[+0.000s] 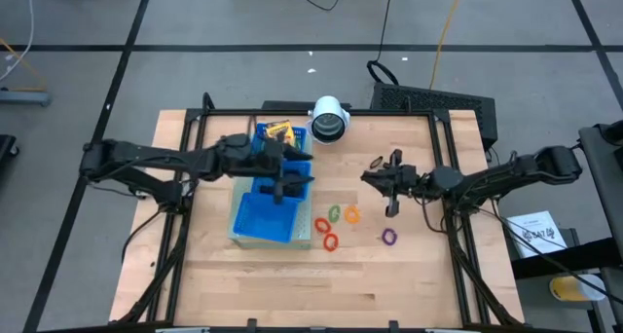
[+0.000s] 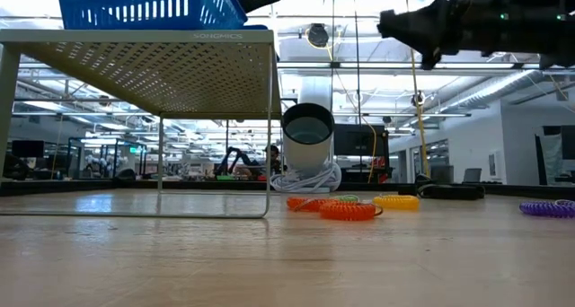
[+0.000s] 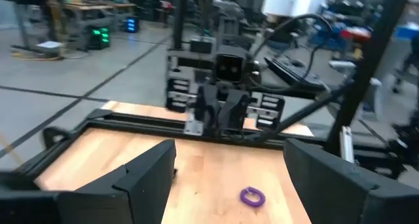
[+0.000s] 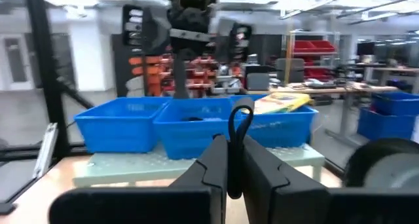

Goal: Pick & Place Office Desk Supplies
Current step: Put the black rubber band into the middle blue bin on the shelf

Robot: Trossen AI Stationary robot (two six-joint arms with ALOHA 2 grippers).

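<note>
My right gripper point(image 4: 234, 160) hangs above the table right of centre point(image 1: 372, 172), shut on a thin black looped band. It points toward the blue tray point(image 1: 263, 216). The tray stands on a pale perforated riser point(image 2: 153, 69) and holds a yellow-and-green crayon box point(image 1: 279, 131) in its far compartment. My left gripper point(image 1: 300, 173) hovers open over the tray; nothing is between its fingers point(image 3: 147, 178). Thin rings lie flat on the wood: red point(image 1: 321, 224), green point(image 1: 334, 213), orange point(image 1: 351, 215) and purple point(image 1: 388, 237). My right gripper pinches the band between its two shut fingers. A thin dark loop point(image 4: 230, 129) of the band sticks out past the fingertips. The fingers come roughly level from the table's right side. The band is lifted clear of the table.
A white round cylinder with a dark centre point(image 1: 329, 119) stands at the far edge beside the tray. Another red ring point(image 1: 329, 241) lies near the riser's right side. Bare wood stretches along the near edge point(image 1: 311, 284). Black frame rails point(image 1: 443, 177) border the table.
</note>
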